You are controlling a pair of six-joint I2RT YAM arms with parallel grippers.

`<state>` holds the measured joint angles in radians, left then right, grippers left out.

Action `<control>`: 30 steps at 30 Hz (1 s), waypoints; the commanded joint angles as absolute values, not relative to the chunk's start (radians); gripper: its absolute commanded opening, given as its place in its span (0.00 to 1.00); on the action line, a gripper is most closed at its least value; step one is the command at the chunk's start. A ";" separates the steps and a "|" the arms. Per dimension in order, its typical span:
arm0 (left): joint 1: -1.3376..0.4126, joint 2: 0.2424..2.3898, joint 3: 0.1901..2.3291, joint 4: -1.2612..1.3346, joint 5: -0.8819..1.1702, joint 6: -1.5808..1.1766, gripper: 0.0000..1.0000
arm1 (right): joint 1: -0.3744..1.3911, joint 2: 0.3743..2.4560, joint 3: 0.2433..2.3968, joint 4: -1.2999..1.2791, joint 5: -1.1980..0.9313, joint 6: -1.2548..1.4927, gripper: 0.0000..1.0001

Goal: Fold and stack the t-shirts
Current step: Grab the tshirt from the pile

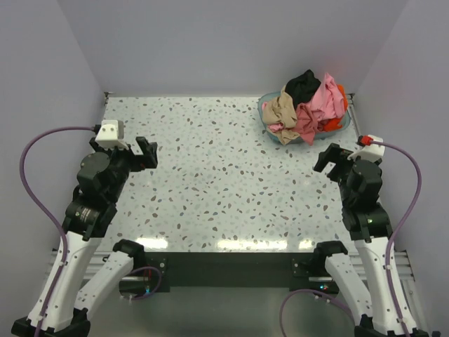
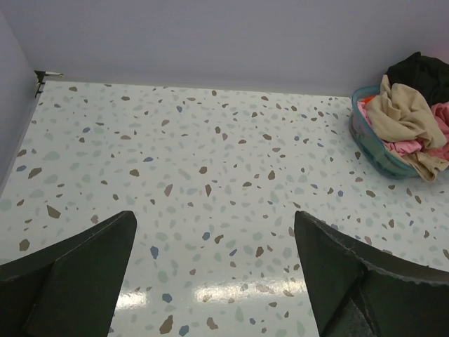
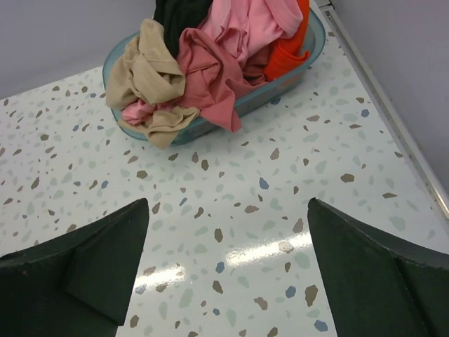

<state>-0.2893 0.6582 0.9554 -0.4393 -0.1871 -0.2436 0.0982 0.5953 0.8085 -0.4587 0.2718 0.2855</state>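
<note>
My left pincer [image 1: 146,153] hovers over the left side of the speckled table [image 1: 217,189]. Its jaws are spread as wide as they go, with nothing between them. From its wrist view the tabletop shows between the two dark fingers [image 2: 84,274]. My right pincer [image 1: 328,157] hangs over the right side, just as wide open and gripping nothing.

The t-shirts [image 1: 309,105] lie crumpled in a heap in the teal basket [image 1: 262,107] at the far right corner of the table, beyond my right pincer and apart from it. The black shirt [image 1: 303,83] sits at the far top of the pile and the pink one [image 1: 321,98] is in the middle. The tan one [image 1: 282,109] spills over the left rim, and the orange-red one [image 1: 330,126] shows at the right.
</note>
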 commanded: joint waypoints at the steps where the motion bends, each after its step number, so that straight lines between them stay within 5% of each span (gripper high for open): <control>1: -0.290 0.658 0.960 -0.423 -0.204 -0.229 1.00 | 0.100 0.589 0.856 -0.466 0.290 0.293 0.99; 19: -0.290 0.676 0.845 -0.235 -0.311 -0.147 1.00 | 0.098 0.655 0.984 -0.526 0.278 0.245 0.99; 30: -0.290 0.663 0.790 -0.235 -0.318 -0.181 1.00 | 0.098 1.082 1.293 -0.515 0.244 0.239 0.99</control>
